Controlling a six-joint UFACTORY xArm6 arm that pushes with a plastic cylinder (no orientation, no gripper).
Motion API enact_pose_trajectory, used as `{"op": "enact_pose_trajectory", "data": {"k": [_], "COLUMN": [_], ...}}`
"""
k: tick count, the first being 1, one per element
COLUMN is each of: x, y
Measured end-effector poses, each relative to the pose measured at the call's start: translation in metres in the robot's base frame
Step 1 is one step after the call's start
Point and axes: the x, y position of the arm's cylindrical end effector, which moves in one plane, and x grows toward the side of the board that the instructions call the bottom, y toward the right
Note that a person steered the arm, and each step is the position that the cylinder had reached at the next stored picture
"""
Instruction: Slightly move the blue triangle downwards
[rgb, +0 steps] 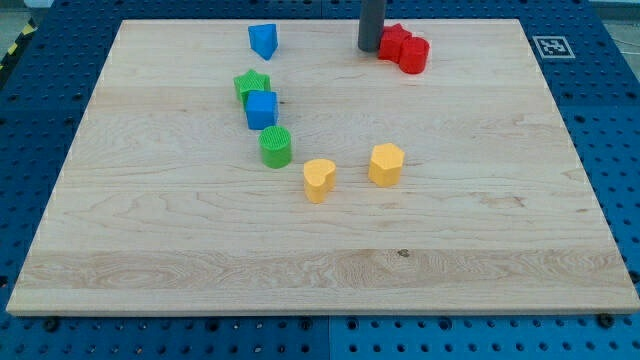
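The blue triangle (263, 41) sits near the view's top, left of centre, on the wooden board (150, 230). My tip (369, 48) is the lower end of a dark rod at the view's top, well to the right of the blue triangle. It stands just left of a red star-shaped block (393, 40), touching or nearly touching it. Nothing lies between my tip and the blue triangle.
A red cylinder (414, 54) touches the red star's right side. Below the triangle, a green star (251, 85), a blue cube (262, 109) and a green cylinder (276, 147) form a column. A yellow heart (319, 180) and a yellow hexagon (386, 164) lie near the centre.
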Motion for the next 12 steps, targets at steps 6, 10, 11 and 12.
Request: {"op": "enact_pose_trajectory", "data": {"k": [6,10,11,12], "x": [-0.059,-0.049,-0.034,-0.018], "y": [-0.178,-0.179,-0.185,-0.185]}}
